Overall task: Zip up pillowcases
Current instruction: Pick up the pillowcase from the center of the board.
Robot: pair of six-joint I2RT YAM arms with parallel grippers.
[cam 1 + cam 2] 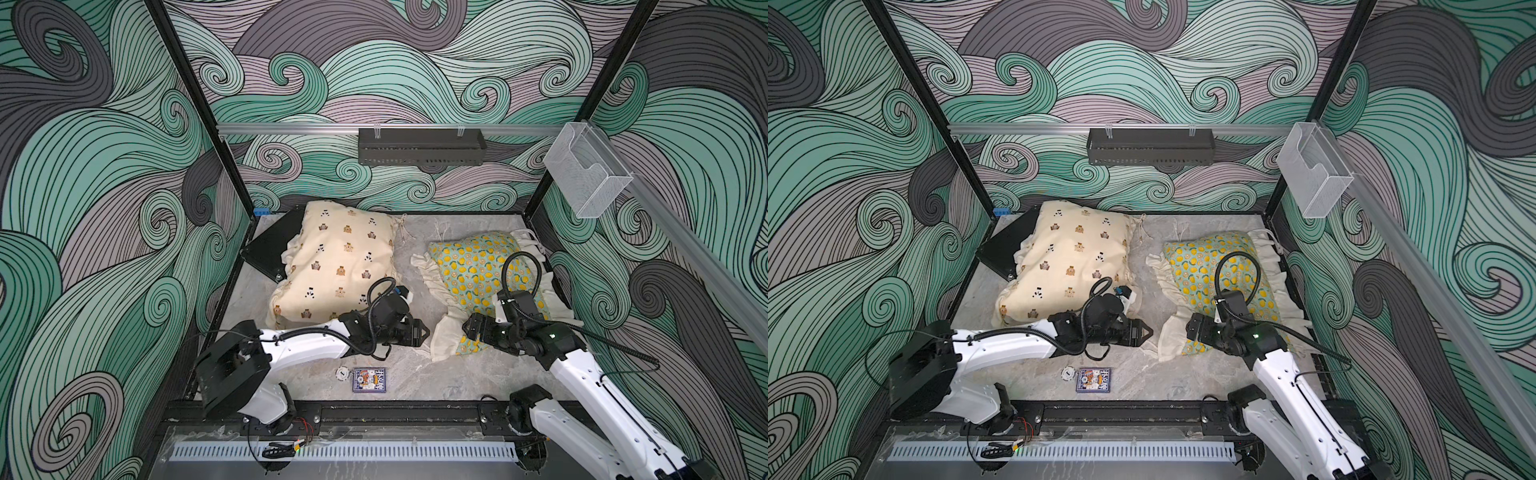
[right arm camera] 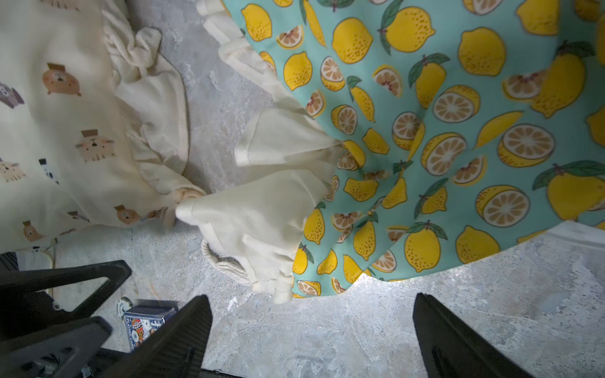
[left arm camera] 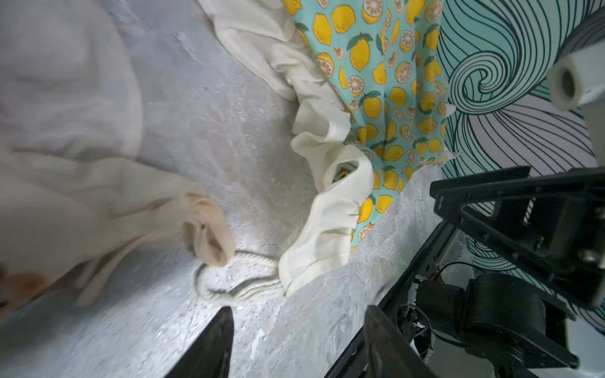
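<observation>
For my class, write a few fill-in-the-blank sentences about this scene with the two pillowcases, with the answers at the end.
1. The green pillowcase is printed with yellow ____.
2. The cream pillowcase lies partly on a flat ____ case.
3. The right fingers stand ____, gripping nothing.
4. The small box at the front holds playing ____.

Answers: lemons, black, open, cards

the lemon-print pillowcase lies on the grey counter. beside its cream ruffle is a blurred cream pillowcase. a cord loop touches the ruffle's corner. the left tool hovers near it, jaws apart and empty.
</observation>
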